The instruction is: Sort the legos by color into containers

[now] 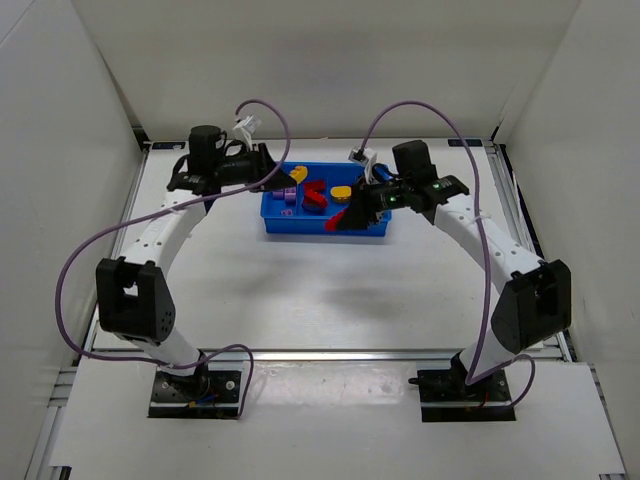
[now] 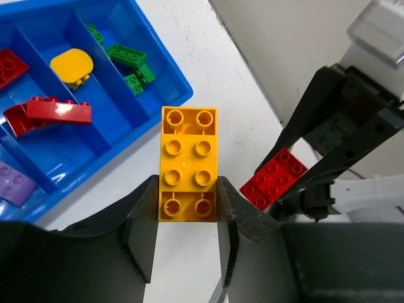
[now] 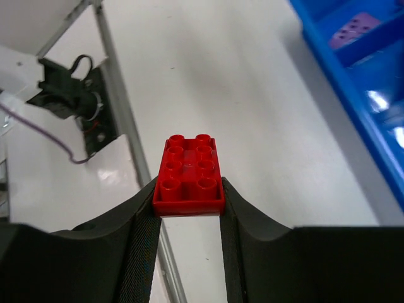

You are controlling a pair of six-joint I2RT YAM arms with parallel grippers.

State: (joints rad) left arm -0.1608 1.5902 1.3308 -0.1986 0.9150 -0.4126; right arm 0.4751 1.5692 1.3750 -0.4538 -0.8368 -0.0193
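The left fingers (image 2: 140,218) clamp a yellow brick (image 2: 188,165), the right fingers (image 3: 144,235) a red brick (image 3: 189,172) — each should drop low over its matching tray (image 2: 163,53) compartment.

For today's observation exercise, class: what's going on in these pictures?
Two robot arms are sorting legos by colour. The left gripper is shut on a yellow brick and the right gripper on a red brick. Both bricks are held beside the blue tray, not over it. Its compartments already hold green, yellow, red and purple pieces.
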